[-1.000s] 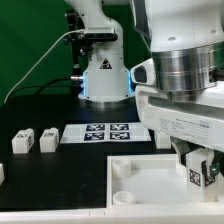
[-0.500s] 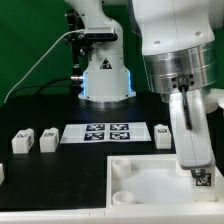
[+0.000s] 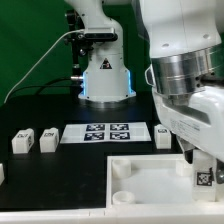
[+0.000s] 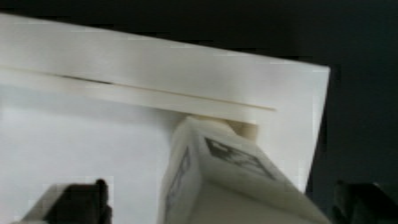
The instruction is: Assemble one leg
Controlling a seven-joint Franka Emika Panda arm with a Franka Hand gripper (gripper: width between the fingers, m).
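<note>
The gripper point(image 3: 204, 172) is low at the exterior view's right, over the white tray point(image 3: 150, 178). Its fingers point(image 4: 80, 197) stand wide around one leg point(image 3: 203, 179), the marker face of which shows between them, and this leg stands at the tray's far right corner. Three other legs point(image 3: 47, 139) stand on the black table point(image 3: 50, 175), near the marker board point(image 3: 106, 133)

Even bright light, green backdrop; both views soft and low-resolution; wrist view blurrier, whites nearly washed out.
</note>
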